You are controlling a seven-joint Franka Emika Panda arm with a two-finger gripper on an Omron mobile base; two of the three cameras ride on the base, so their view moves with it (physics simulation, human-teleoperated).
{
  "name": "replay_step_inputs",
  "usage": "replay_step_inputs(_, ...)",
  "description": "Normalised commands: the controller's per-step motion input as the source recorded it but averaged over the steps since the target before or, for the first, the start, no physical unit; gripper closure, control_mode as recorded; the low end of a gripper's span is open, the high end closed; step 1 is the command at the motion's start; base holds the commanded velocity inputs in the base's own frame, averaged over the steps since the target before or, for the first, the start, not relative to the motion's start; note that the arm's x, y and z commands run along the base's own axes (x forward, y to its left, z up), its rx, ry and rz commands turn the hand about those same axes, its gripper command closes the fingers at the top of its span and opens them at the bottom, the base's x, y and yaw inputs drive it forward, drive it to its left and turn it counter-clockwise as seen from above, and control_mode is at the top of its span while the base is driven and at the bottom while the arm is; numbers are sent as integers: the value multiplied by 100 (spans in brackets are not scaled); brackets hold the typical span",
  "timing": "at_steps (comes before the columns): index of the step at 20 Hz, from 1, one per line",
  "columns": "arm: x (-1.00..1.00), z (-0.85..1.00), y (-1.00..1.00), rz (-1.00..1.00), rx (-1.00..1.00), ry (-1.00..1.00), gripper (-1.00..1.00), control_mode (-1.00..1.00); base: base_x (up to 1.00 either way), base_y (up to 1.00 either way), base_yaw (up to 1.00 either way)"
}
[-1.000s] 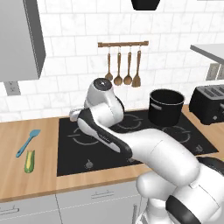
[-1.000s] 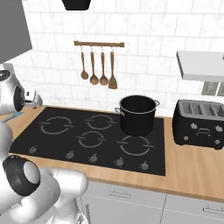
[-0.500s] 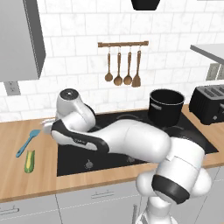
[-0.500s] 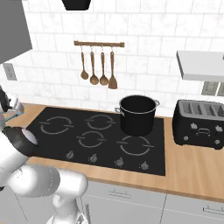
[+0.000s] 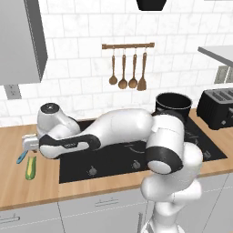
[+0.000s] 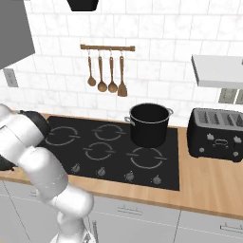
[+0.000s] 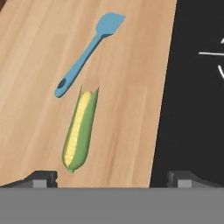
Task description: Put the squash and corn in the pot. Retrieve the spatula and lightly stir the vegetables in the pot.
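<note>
The corn [image 7: 80, 129] lies on the wooden counter, yellow kernels in a green husk, just left of the black hob. My gripper [image 7: 113, 179] hovers over it, open, fingertips wide apart; the corn's near end is just inside the left fingertip [image 7: 41, 178]. Beyond the corn lies the light-blue spatula [image 7: 87, 52], paddle head pointing away. In the left base view the gripper [image 5: 28, 146] hangs above the corn [image 5: 30, 167] and the spatula [image 5: 21, 157] at the counter's left. The black pot [image 5: 173, 107] [image 6: 149, 124] stands on the hob's back right burner.
The black hob [image 6: 114, 147] fills the counter's middle. A black toaster [image 6: 218, 134] stands right of the pot. Wooden spoons and a turner [image 5: 127, 68] hang on the wall rail. My arm stretches low across the hob's left half.
The arm has swung left and down from above the hob's left side, out over the wooden counter. The gripper now sits above the corn and spatula.
</note>
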Motion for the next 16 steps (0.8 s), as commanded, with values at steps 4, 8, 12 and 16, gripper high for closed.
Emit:
replay_step_inputs(4,5,-37,54,0,-1,6,-100,-100,0,0,0)
replay_step_inputs(8,12,-38,41,0,-4,1,-100,-100,0,0,0)
replay_step_inputs(12,13,-21,43,0,-4,0,-100,-100,0,0,0)
replay_step_inputs(16,0,2,58,0,0,0,-100,-100,0,0,0)
